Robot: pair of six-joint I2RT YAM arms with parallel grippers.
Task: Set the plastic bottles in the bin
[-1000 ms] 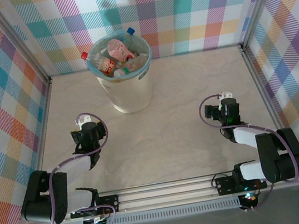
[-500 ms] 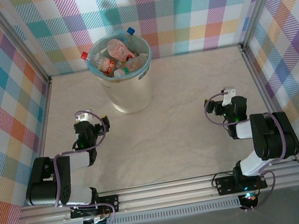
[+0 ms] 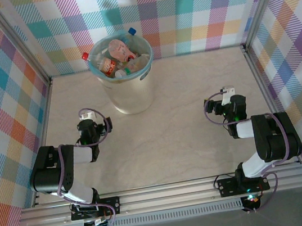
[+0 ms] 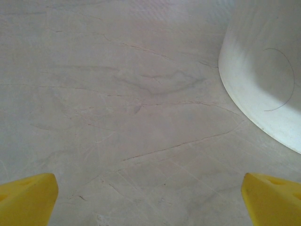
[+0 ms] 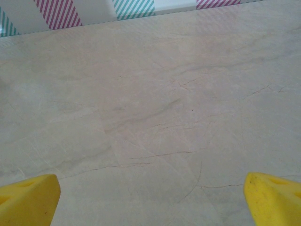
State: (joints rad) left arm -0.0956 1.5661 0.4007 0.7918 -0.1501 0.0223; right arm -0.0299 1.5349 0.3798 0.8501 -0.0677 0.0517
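Left arm (image 3: pixel 58 173) lower; teal-lined bin (image 3: pixel 131 96) apparently brimful

Bright, even light leaves only a faint shadow under the bin (image 3: pixel 130 96); wrist views look soft.

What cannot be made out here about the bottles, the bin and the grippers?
1. Top view: the number of plastic bottles; the upper ones and the wall of the bin hide those below.
2. Top view: their labels, too small to read.
3. Left wrist view: the bin's rim and contents, cut off by the top edge.
4. Wrist views: most of the left gripper and right gripper, cut off by the bottom edge.
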